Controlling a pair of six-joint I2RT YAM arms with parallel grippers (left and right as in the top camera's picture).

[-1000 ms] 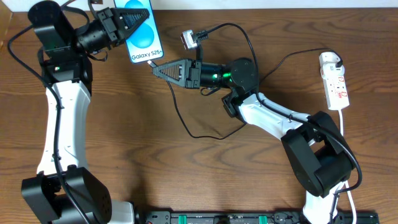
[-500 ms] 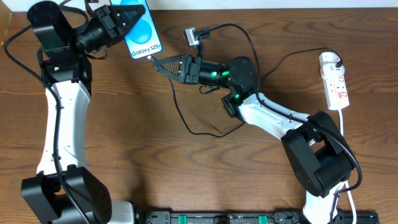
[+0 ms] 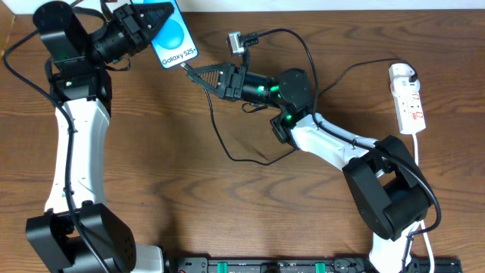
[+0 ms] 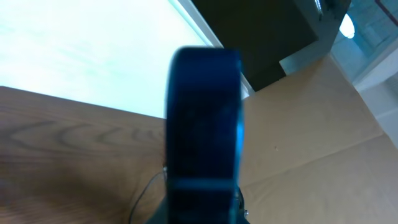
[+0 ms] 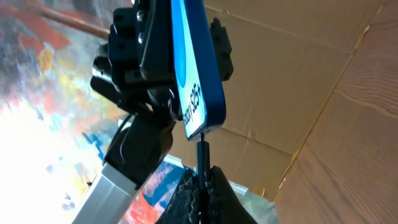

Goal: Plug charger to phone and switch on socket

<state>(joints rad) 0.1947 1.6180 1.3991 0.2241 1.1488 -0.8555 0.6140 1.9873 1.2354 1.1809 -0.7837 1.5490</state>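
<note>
My left gripper point(image 3: 155, 15) is shut on the phone point(image 3: 176, 42), holding it raised at the table's far left; its blue screen reads "Galaxy S25+". In the left wrist view the phone point(image 4: 204, 130) fills the middle, edge-on and blurred. My right gripper point(image 3: 191, 70) is shut on the charger's black plug tip point(image 3: 184, 67), which touches the phone's lower edge. In the right wrist view the plug tip point(image 5: 201, 152) stands straight up from my fingers point(image 5: 201, 177) against the phone's bottom edge point(image 5: 200, 106). The thin black cable point(image 3: 227, 144) loops across the table to the white socket point(image 3: 408, 98) at the right.
The right wrist camera point(image 3: 235, 44) sticks up behind the gripper. The cable loop lies on the wood between the two arms. A dark rail point(image 3: 288, 265) runs along the table's front edge. The left arm's base point(image 3: 76, 243) stands at front left.
The phone and my left gripper have shifted slightly up. My right gripper has followed up, bringing the plug tip against the phone's lower edge.
</note>
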